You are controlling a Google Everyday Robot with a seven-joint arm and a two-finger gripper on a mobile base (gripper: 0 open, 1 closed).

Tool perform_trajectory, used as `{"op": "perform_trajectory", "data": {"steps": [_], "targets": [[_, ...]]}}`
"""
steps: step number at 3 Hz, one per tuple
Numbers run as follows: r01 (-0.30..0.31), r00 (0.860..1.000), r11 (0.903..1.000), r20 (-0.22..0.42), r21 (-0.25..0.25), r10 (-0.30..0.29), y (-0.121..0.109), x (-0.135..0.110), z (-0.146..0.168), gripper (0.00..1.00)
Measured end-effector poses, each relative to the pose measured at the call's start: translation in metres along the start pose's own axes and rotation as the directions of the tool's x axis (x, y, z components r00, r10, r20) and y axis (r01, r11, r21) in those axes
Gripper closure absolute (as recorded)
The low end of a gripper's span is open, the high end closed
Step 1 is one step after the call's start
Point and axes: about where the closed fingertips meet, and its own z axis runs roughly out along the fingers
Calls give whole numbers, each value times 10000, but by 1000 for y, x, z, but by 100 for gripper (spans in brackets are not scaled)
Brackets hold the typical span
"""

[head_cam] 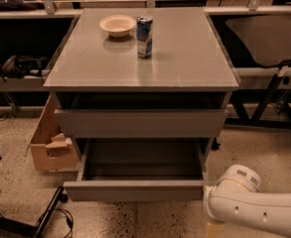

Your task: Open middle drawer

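Observation:
The middle drawer (135, 189) is pulled far out of the grey cabinet. Its plain grey front faces me and its wide, shallow box body (142, 160) is open to view and holds nothing. Above it another grey drawer front (140, 123) stands slightly forward under the cabinet top (184, 58). My gripper is partly in view. A white arm link (244, 202) and a bit of finger show at the lower right, just right of the open drawer's front corner.
A white bowl (117, 25) and a blue can (144, 29) stand on the cabinet top. A cardboard box (48, 143) sits on the floor left of the cabinet. Black table legs (269, 98) stand at the right, and cables (60, 217) lie at the lower left.

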Motion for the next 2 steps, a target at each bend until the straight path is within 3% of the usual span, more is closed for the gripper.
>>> {"op": "perform_trajectory", "data": {"steps": [1, 2], "targets": [[630, 9928, 9929, 955, 1013, -727, -42, -31, -31, 1], [950, 9867, 9890, 1211, 1137, -1087, -81, -56, -24, 0]]}}
